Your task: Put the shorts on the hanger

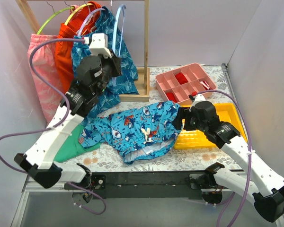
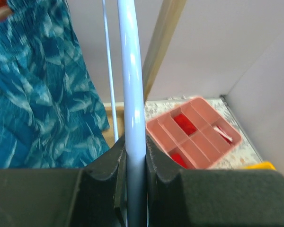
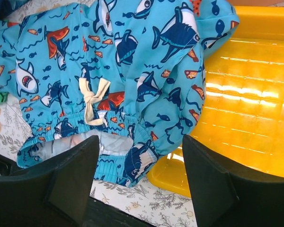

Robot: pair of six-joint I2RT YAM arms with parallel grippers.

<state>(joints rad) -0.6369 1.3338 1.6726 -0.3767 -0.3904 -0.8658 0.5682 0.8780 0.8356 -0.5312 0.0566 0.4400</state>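
Shorts [image 1: 137, 130], 1 pr, lie crumpled on tabletop [image 1: 199, 158], one edge over yellow tray [image 3: 246, 94]. Hanger [image 2: 131, 71], 1, upright nr wooden rack [image 1: 146, 47], pinched by L end effector [image 2: 135, 153], arm raised. R end effector [image 3: 141, 158] spread, low over waistband.

Shorts [image 1: 132, 130] on table [image 1: 194, 158], right edge over tray [image 1: 227, 118]; hanger [image 1: 118, 21] behind, at rack [image 1: 146, 47].

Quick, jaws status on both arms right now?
Left gripper: jaws shut on the hanger.
Right gripper: jaws open, holding nothing, over the shorts.
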